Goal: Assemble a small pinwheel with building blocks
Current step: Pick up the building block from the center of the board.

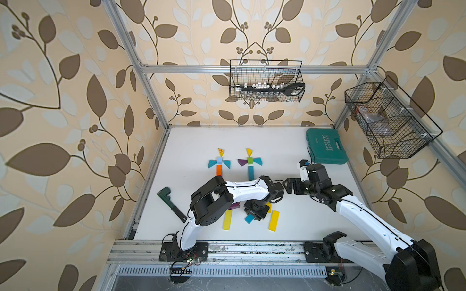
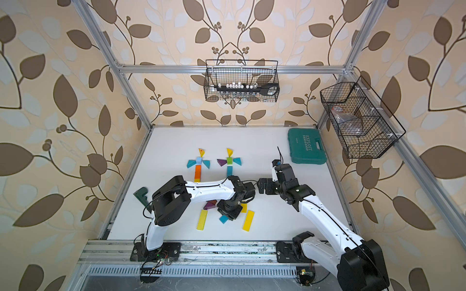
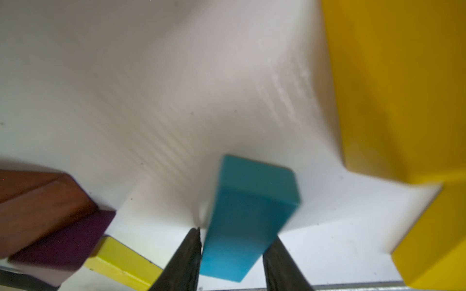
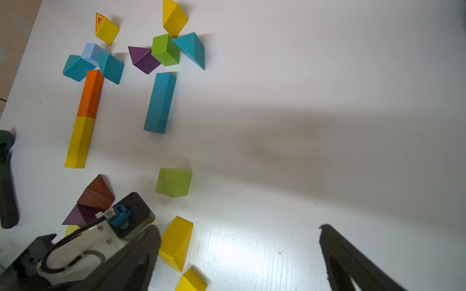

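My left gripper [image 3: 237, 234] points down at the table's near middle and is shut on a blue block [image 3: 252, 201], one finger on each of its sides. In both top views that blue block [image 1: 249, 218] [image 2: 223, 218] pokes out under the left gripper [image 1: 256, 214]. Yellow bars [image 1: 227, 220] [image 1: 273, 220], a purple wedge [image 1: 234, 206] and a brown wedge [image 4: 97, 192] lie around it, with a loose green cube [image 4: 174, 182] close by. My right gripper [image 4: 239, 241] hovers open and empty beside the left wrist. Farther back lie two block figures, around a light-blue cube [image 1: 219, 160] and a green cube [image 1: 250, 160].
A teal tool case [image 1: 326, 146] lies at the back right of the white table [image 1: 290, 151]. A dark green clamp [image 1: 170, 202] rests at the left edge. Wire baskets [image 1: 266, 80] [image 1: 388, 121] hang on the back and right walls.
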Controlling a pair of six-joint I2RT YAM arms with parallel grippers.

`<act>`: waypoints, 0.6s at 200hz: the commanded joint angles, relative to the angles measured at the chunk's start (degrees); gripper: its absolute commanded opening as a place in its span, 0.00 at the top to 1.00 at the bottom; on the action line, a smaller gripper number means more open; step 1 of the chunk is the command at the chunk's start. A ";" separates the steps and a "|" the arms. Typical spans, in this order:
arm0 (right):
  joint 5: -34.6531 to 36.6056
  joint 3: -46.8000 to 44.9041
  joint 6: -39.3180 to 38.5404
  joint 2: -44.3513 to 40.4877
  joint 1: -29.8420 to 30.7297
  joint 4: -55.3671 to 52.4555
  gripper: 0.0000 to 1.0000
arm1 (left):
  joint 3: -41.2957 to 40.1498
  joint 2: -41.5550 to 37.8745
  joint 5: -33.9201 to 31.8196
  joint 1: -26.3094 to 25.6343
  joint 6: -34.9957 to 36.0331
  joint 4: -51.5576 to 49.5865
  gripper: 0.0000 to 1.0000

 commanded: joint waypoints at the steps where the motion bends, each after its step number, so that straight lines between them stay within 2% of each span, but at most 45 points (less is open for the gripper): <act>1: 1.52 -0.95 -0.74 0.19 0.06 -0.06 0.00 | 0.58 1.64 0.29 1.43 -1.12 0.61 0.68; 10: 1.86 -0.98 -0.88 0.22 0.03 0.02 0.00 | 0.81 1.74 0.30 2.21 -1.74 0.40 0.73; 37: 2.49 -0.87 -1.15 0.56 0.03 0.44 0.00 | 3.97 0.67 -0.62 5.52 -6.90 -3.04 0.78; 58: 2.60 -0.96 -1.15 0.85 -0.15 0.98 0.00 | 6.69 -0.68 -0.45 9.04 -13.25 -5.71 0.77; 76: 2.28 -1.12 -1.02 1.12 -0.41 1.75 0.00 | 9.99 -0.35 -2.03 9.69 -16.33 -7.44 0.75; 120: 1.40 -0.88 -1.06 2.00 -0.85 2.40 0.00 | 18.34 6.24 -2.17 10.53 -19.51 -11.92 0.75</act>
